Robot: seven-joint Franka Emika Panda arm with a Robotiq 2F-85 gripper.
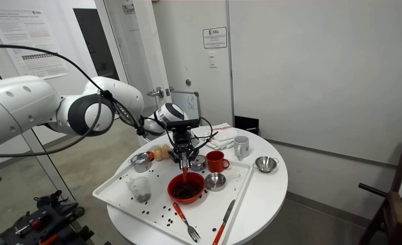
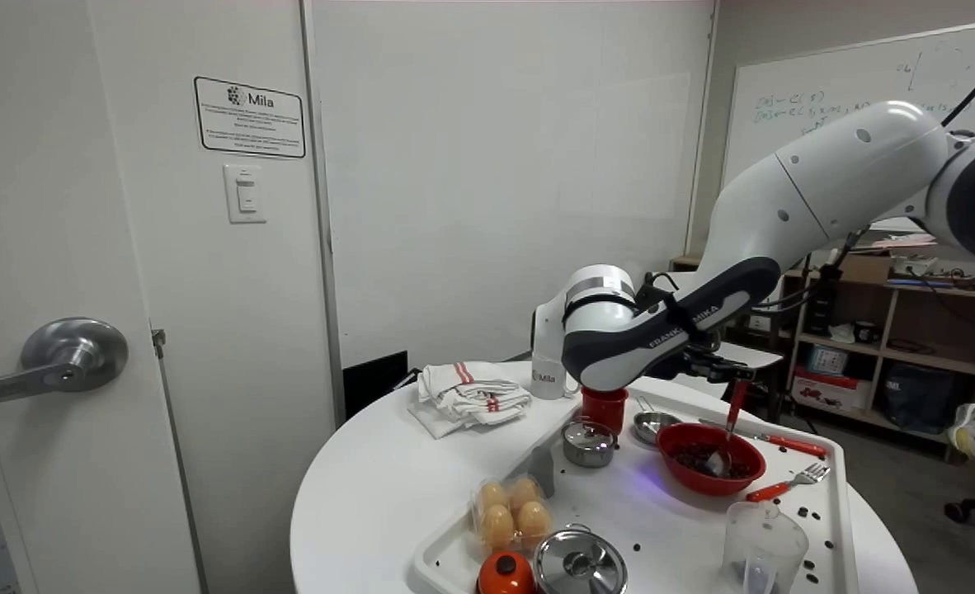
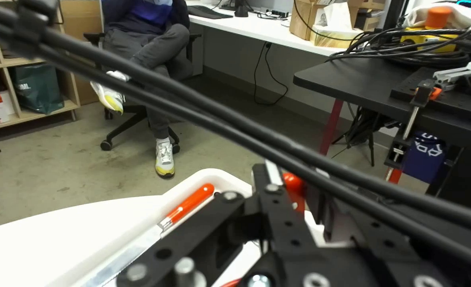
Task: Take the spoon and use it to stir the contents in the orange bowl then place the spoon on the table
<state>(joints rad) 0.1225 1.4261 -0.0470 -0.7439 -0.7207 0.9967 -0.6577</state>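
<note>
The orange bowl (image 1: 187,200) stands on a white tray and holds many dark beans. Its wall (image 2: 706,482) is seen from across the table in an exterior view. My gripper (image 1: 185,166) is above the bowl, its jaws closed around the red handle of the spoon (image 2: 736,406). The spoon leans steeply, and its metal head dips into the beans inside the bowl. In the wrist view the red handle end (image 3: 294,185) sits between the fingers; black cables cross in front of them. The round white table (image 1: 267,194) carries the tray.
On the tray (image 1: 247,187) are a fork (image 1: 187,223), a knife (image 1: 224,221), a clear jug (image 1: 140,189), a small pan (image 1: 215,181), lidded pots and eggs (image 2: 512,511). A red mug (image 1: 217,161) stands close behind the bowl. Beans lie scattered around.
</note>
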